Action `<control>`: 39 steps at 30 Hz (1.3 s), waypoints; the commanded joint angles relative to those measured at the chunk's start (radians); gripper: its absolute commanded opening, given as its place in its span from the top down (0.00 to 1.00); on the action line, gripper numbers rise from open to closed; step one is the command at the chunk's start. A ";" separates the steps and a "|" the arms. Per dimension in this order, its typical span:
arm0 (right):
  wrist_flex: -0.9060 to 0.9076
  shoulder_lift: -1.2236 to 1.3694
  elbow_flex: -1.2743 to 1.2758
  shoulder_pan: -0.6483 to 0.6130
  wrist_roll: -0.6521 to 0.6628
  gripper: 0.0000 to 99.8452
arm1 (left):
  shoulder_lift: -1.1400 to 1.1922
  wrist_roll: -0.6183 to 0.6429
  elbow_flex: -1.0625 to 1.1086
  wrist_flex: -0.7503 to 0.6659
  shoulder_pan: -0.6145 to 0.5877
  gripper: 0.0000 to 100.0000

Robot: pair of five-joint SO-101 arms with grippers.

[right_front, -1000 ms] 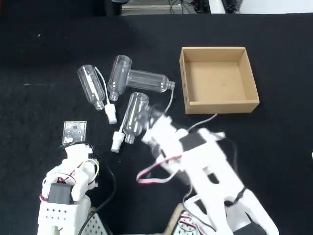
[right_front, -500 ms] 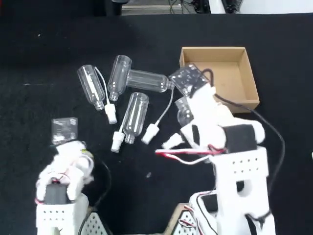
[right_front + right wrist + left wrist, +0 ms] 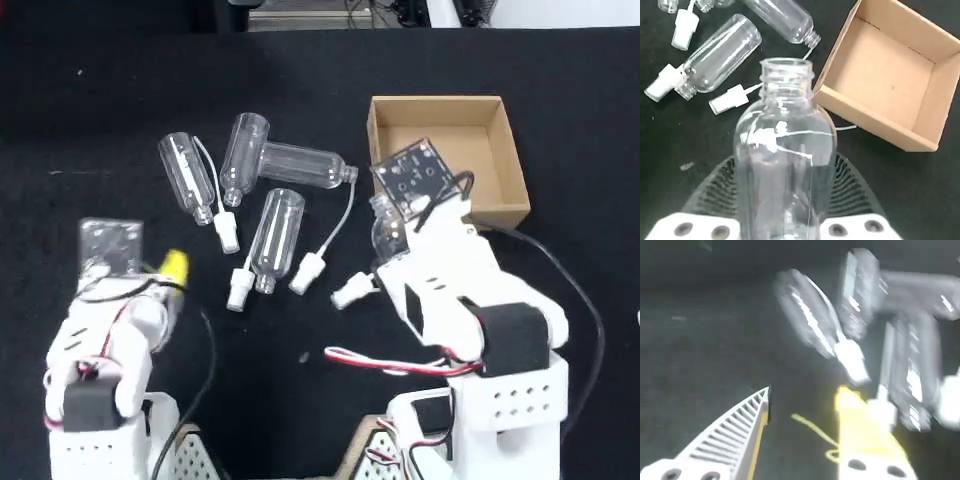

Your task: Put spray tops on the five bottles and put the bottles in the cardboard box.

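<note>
**Right jaws clenched on an uncapped bottle (image 3: pixel 785 165)**

Right jaws grasp the clear bottle (image 3: pixel 388 228), its neck bare, just at 7 o'clock of the cardboard box (image 3: pixel 512 165). Left jaws hang released above the bench (image 3: pixel 80 120). At 10 o'clock of the held one we see four bottles (image 3: pixel 187 178) (image 3: pixel 243 158) (image 3: pixel 300 165) (image 3: pixel 277 232) lying down, with loose spray tops (image 3: pixel 227 233) (image 3: pixel 238 290) (image 3: pixel 308 272) (image 3: pixel 352 290) beside them.

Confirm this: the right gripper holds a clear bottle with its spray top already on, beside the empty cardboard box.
Wrong in one respect: the bottle in the right gripper has no spray top on it; the right wrist view shows its threaded neck open. The rest stands: it is a clear bottle, held beside the empty cardboard box.
</note>
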 commanded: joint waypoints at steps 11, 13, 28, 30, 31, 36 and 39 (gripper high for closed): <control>-0.034 -0.050 0.056 0.345 0.052 0.99 | 0.901 -0.006 -0.479 0.020 0.449 0.76; -0.031 -0.047 0.056 0.436 0.086 0.99 | 1.003 0.021 -0.506 -0.035 0.487 0.76; -0.034 -0.044 0.058 0.999 0.373 0.99 | 1.339 -0.021 -0.639 -0.414 0.803 0.76; -0.034 -0.044 0.067 0.999 0.374 0.99 | 1.427 0.009 -0.708 -0.411 0.796 0.76; -0.034 -0.044 0.076 0.999 0.374 0.99 | 1.476 0.026 -0.743 -0.411 0.789 0.76; -0.035 -0.045 0.131 0.961 0.374 0.99 | 1.682 0.176 -0.932 -0.410 0.722 0.76; -0.057 -0.050 0.166 0.944 0.374 0.99 | 1.746 0.233 -0.966 -0.397 0.719 0.76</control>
